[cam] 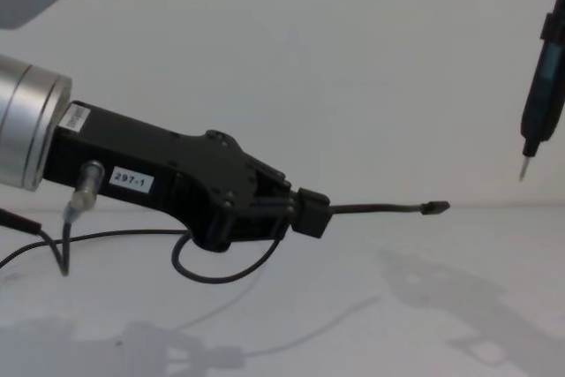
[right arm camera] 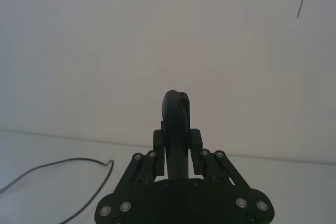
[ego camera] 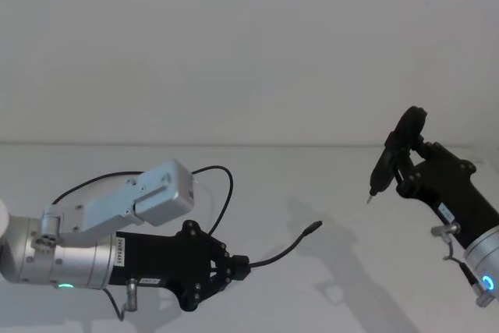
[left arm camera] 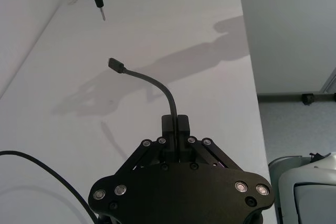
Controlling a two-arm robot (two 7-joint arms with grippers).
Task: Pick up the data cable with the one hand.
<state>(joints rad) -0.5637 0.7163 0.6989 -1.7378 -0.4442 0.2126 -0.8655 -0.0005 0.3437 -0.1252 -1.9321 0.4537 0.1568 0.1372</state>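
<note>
The left end effector (ego camera: 238, 267), black with a white "297-1" label (cam: 132, 181) on its side and a silver wrist behind it, is raised above the white table (ego camera: 366, 286) with its two fingers closed tight on the data cable (ego camera: 284, 251). From the pinched fingertips the thin black cord runs on ahead of the left end effector in a gentle curve, clear of the table, and ends in a small black plug (cam: 434, 207) hanging in the air. Behind the fingers the rest of the cord drops in a slack loop (cam: 212, 275) below the left end effector and trails back beside the arm. Well apart from the left end effector, off to its right and higher, the right end effector (ego camera: 403, 171) has its fingers closed around a slim black tool (cam: 540, 86) whose pale pointed tip aims down toward the table, above and beyond the plug.
</note>
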